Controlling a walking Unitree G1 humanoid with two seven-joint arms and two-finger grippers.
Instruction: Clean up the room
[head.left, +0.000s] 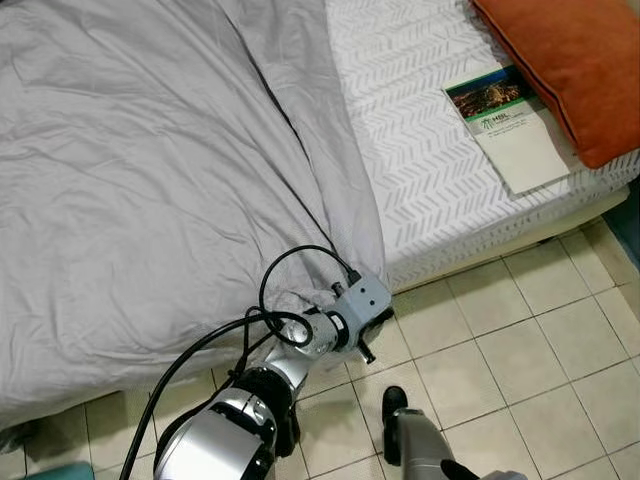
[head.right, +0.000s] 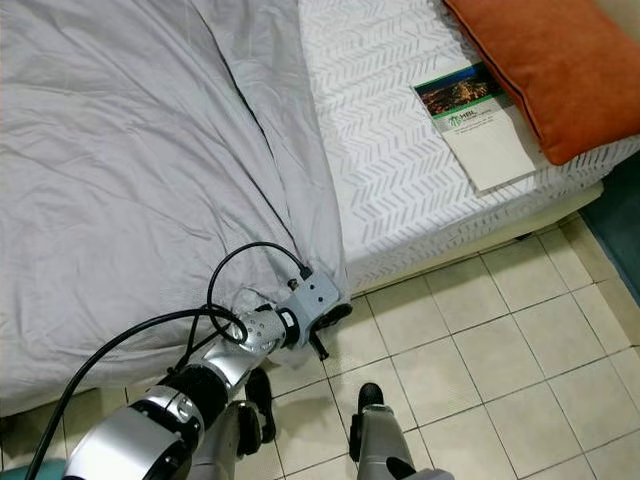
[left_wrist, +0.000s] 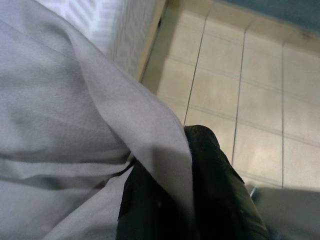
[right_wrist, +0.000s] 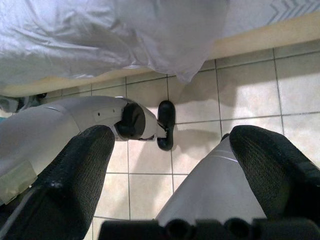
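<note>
A crumpled grey duvet (head.left: 150, 170) covers the left part of the bed, and its corner hangs over the bed's edge toward the tiled floor. My left arm reaches forward to that corner. There my left gripper (head.left: 372, 318) is shut on the duvet's edge; in the left wrist view a fold of the grey fabric (left_wrist: 150, 135) runs down between the black fingers (left_wrist: 215, 180). High over the floor tiles, my right gripper (right_wrist: 172, 145) is open, with its two black fingers (right_wrist: 80, 170) wide apart and nothing between them.
The bare white patterned mattress (head.left: 420, 150) takes up the bed's right side. On it lie a booklet (head.left: 505, 125) and an orange pillow (head.left: 570, 60). Beige floor tiles (head.left: 520, 350) stretch along the bed's wooden base. My own legs and feet stand close to the bed.
</note>
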